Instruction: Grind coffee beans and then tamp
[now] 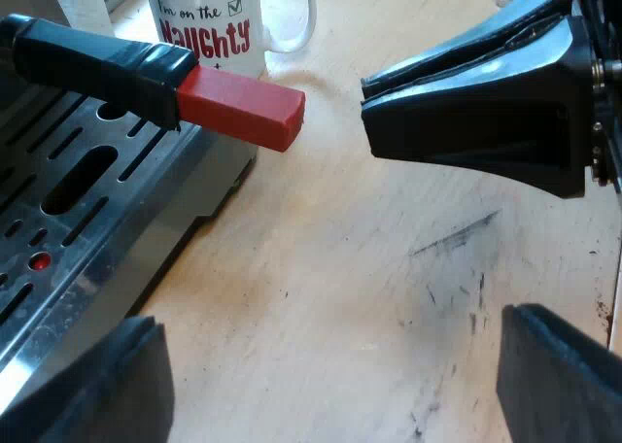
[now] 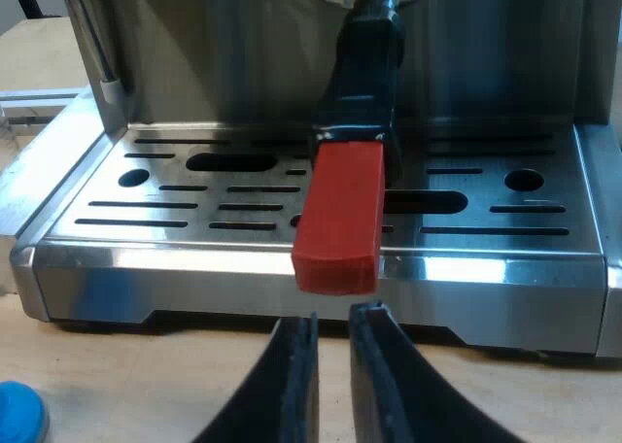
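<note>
The metal holder is locked into the espresso machine's front, and its dark handle (image 2: pixel 367 64) reaches out over the drip tray (image 2: pixel 165 231), ending in a red block (image 2: pixel 338 220). My right gripper (image 2: pixel 333 370) sits just short of that red end and slightly below it, its fingers nearly together with nothing between them. In the left wrist view the same handle (image 1: pixel 97 59) and red end (image 1: pixel 243 108) show from the side, with the right gripper (image 1: pixel 367 105) facing the red tip across a small gap. My left gripper (image 1: pixel 330 390) stands wide open over the wooden table, beside the tray's edge.
A white mug (image 1: pixel 209 20) with red lettering stands on the table beyond the handle. A blue tamper (image 2: pixel 19 414) lies on the table by the machine's base. The slotted drip tray (image 1: pixel 68 220) has a steam wand (image 2: pixel 92 45) rising at one side.
</note>
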### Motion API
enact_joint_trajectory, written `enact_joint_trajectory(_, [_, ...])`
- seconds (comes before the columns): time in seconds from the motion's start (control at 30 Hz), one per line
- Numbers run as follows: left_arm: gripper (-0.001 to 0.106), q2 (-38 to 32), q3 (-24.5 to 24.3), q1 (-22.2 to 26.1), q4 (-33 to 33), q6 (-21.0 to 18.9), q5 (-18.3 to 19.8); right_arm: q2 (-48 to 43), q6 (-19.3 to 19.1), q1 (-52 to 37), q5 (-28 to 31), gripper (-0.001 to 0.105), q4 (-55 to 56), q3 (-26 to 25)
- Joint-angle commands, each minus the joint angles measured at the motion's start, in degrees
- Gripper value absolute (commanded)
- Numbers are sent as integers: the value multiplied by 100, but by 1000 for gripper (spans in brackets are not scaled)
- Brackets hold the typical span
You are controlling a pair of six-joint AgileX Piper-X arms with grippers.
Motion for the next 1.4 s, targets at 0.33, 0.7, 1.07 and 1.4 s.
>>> enact_joint_trajectory(0.33, [71, 1, -9, -20, -71, -65, 33, -32, -3, 1, -49, 11, -110, 36])
enact_joint_trajectory(0.7, [71, 1, -9, -20, -71, -65, 33, -32, -3, -27, 83, 11, -151, 281])
enact_joint_trajectory(1.07, [71, 1, -9, -20, -71, -65, 33, 487, -416, -245, 35, 8, -1220, 297])
enact_joint_trajectory(1.4, [71, 1, -9, -20, -71, -65, 33, 542, -593, -258, 61, 5, -1526, 297])
